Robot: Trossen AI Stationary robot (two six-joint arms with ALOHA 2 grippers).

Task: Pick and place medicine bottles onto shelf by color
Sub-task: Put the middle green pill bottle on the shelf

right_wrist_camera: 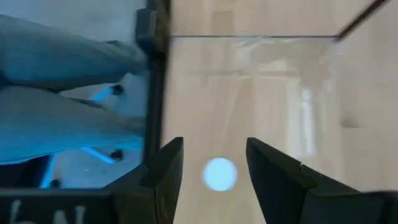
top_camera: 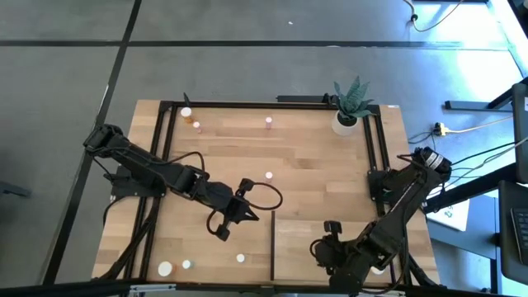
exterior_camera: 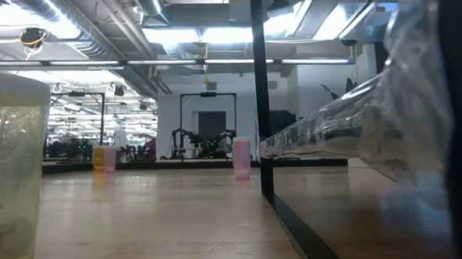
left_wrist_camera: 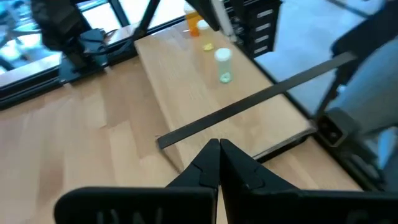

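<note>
White-capped bottle (right_wrist_camera: pixel 219 173) below right pincer (right_wrist_camera: pixel 214 163) fingers

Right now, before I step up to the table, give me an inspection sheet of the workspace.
Surface: light-wood plank table in a black frame.
Job's things: small white-capped medicine bottles scattered, including a pink bottle and an orange bottle at the far side; light-wood shelf panel with a dark upright edge, near right.
Clutter: green plant in a white pot, far right corner.
Grippers: left end effector shut, empty, mid-table; right end effector open, over the shelf panel, a round white cap below its fingers, not visibly touched.
Cables: black cable loop beside the left arm; more on the floor, right.
Surroundings: grey floor, lit room.
</note>
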